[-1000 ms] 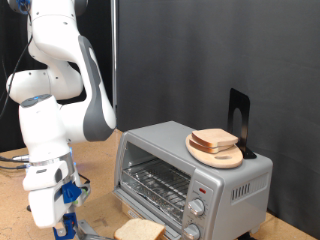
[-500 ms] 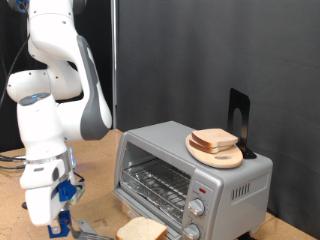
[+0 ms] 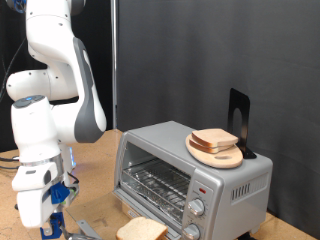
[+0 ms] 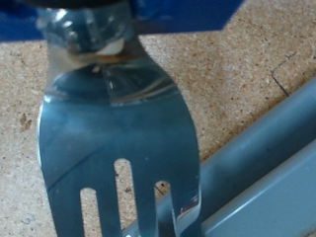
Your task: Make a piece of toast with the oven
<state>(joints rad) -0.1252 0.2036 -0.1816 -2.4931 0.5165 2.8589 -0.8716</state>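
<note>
The silver oven [image 3: 195,170] stands at the exterior view's right with its front open and the wire rack [image 3: 160,185] showing. A pale slice of toast [image 3: 140,231] lies low in front of it, cut off by the bottom edge. My gripper [image 3: 52,215] is low at the exterior view's left, apart from the toast. In the wrist view the gripper [image 4: 94,39] is shut on the handle of a metal spatula [image 4: 118,118], whose slotted blade points over the wooden tabletop towards a grey metal edge [image 4: 267,168].
A round wooden plate [image 3: 222,157] with two more bread slices [image 3: 214,140] sits on top of the oven, with a black stand [image 3: 238,120] behind it. A dark curtain hangs at the back. The wooden table [image 3: 100,160] extends left of the oven.
The arm and gripper with the spatula have shifted a little towards the exterior view's left. The toast has shifted slightly right; the oven has not moved.
</note>
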